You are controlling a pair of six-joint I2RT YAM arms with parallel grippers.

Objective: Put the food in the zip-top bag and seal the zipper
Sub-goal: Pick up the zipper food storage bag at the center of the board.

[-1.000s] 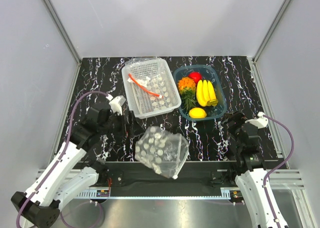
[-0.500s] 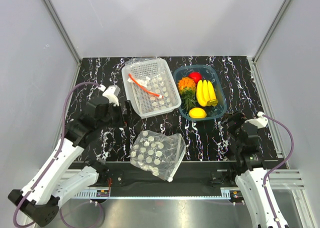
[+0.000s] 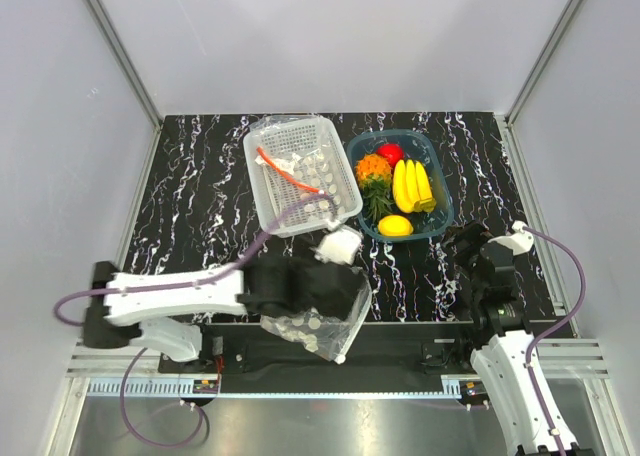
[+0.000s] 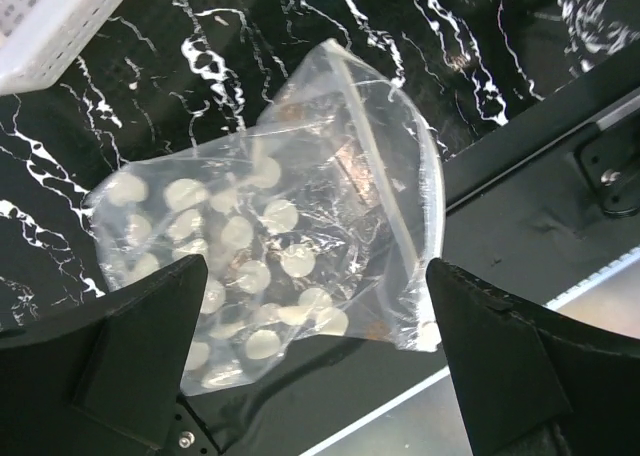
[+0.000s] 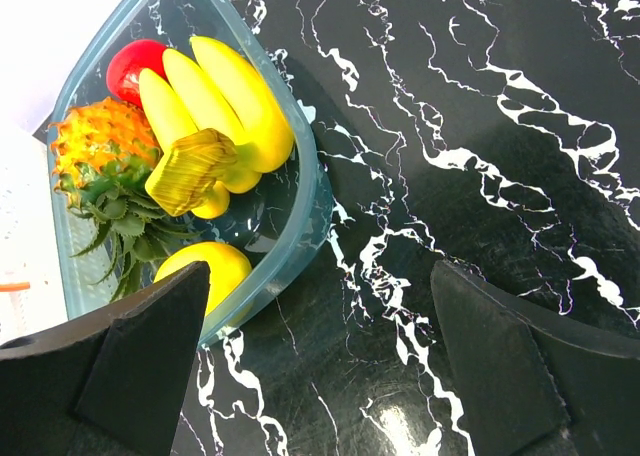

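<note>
While the zip-top bag (image 4: 290, 246) lies crumpled at the near edge of the table (image 3: 200, 166), your left gripper (image 4: 315, 276) hangs directly above it, jaws spread, grasping nothing. The food (image 3: 412, 184) sits in the blue tub (image 3: 441, 198). Your right gripper (image 5: 320, 276), likewise spread and unladen, hangs just beside that tub.

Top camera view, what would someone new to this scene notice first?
Brightest is the toy food, a yellow banana bunch and an orange piece with green leaves among it, in the blue-tinted tub toward the back right of the table. Next comes the clear dotted zip-top bag, crumpled at the near edge, with the left end effector open over it.
</note>
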